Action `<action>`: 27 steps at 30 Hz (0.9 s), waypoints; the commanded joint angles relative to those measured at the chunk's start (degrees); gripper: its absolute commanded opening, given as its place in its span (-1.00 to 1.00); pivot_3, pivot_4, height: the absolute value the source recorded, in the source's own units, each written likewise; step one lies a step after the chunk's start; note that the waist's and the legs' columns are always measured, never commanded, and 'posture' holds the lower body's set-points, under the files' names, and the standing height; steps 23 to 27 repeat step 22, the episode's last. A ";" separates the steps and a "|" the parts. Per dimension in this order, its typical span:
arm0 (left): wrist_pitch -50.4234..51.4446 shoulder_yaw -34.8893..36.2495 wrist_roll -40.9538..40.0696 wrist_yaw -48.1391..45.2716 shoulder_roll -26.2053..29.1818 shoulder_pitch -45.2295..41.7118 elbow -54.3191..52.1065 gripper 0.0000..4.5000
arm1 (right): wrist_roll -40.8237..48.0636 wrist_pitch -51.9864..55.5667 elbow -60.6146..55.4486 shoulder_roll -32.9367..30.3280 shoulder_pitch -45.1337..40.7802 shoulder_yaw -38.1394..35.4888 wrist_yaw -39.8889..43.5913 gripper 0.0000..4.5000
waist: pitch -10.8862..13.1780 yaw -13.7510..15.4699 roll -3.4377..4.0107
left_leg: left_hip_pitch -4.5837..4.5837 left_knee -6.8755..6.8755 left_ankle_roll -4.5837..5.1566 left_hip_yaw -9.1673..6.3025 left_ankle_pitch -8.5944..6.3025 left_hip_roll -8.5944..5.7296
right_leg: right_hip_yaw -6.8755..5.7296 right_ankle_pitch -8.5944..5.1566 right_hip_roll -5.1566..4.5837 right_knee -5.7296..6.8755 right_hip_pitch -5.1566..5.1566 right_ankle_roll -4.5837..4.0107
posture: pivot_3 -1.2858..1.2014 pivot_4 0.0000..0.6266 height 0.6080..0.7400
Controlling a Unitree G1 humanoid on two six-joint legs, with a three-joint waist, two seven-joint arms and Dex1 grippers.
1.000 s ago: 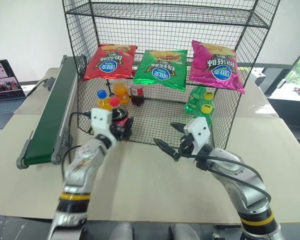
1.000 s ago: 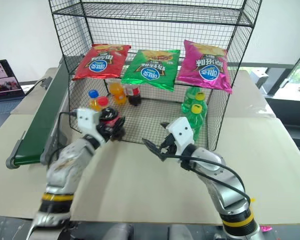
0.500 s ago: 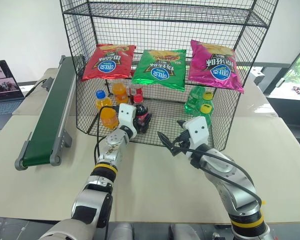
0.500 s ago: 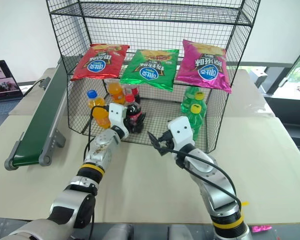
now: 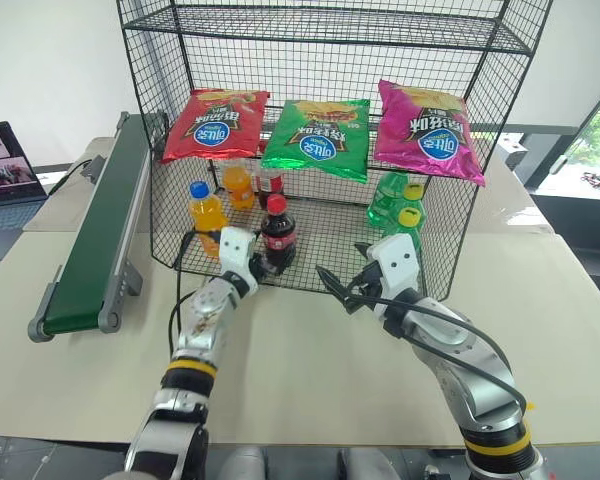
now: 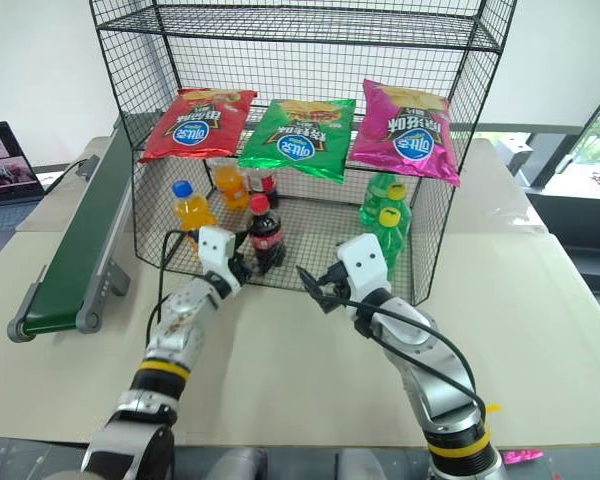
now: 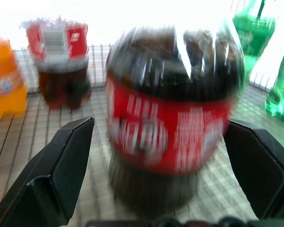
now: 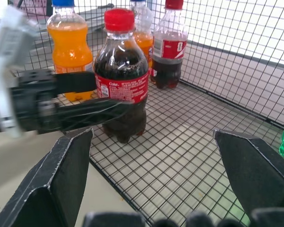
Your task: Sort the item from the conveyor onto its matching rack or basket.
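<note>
Cola bottle [image 5: 278, 234] upright on the bottom mesh of the black wire rack [image 5: 450, 200], near its front edge, orange bottle [image 5: 206, 210] at its 9 o'clock. Left pincer [image 5: 257, 268] wide open around the bottle's base, fingers [image 7: 61, 165] apart from it. Right pincer [image 5: 342, 288] wide open too, holding nothing, at the bottle's 4 o'clock over the tabletop [image 5: 310, 380].

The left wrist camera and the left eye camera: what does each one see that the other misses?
Left wrist alone: the fingers spread wide, one on each side of the cola bottle with a gap, so it stands released.

Left eye alone: the conveyor, three chip bags on the middle tier and the right gripper, open.

Both: that cola bottle upright on the rack floor, a second cola bottle behind it, and orange and green bottles.
</note>
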 commanded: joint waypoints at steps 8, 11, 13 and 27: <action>16.91 2.56 -0.26 6.15 5.30 15.95 -30.79 0.99 | 0.79 -5.20 -0.47 -0.66 3.95 -2.14 3.10 1.00 | -0.04 0.00 0.07 | 0.02 -0.01 0.01 0.00 -0.02 0.02 | 0.00 -0.01 -0.01 -0.05 0.04 0.00 | 0.03 -0.52 0.97; 18.52 4.50 0.03 8.31 6.27 21.31 -35.31 0.99 | -0.21 -7.44 -0.36 0.46 7.21 -3.04 1.20 1.00 | -0.03 -0.02 0.09 | 0.04 -0.06 0.01 0.00 -0.01 0.04 | 0.01 -0.02 0.00 -0.06 0.02 0.01 | 0.03 -0.52 0.97; 18.72 5.25 0.28 8.90 6.61 25.22 -37.24 0.99 | -1.28 -8.72 -0.08 1.15 9.30 -3.14 -0.34 1.00 | -0.03 0.08 0.10 | 0.06 -0.05 0.00 0.01 -0.01 0.05 | 0.02 -0.09 0.00 -0.05 0.04 0.13 | 0.03 -0.52 0.97; 17.77 5.39 -0.51 9.17 5.23 28.51 -37.82 0.99 | -4.06 -10.45 2.71 2.27 11.17 -3.03 -3.04 1.00 | -0.03 0.28 0.11 | 0.05 -0.02 -0.03 0.02 0.00 0.05 | 0.02 -0.23 -0.01 -0.10 0.04 0.36 | 0.03 -0.52 0.97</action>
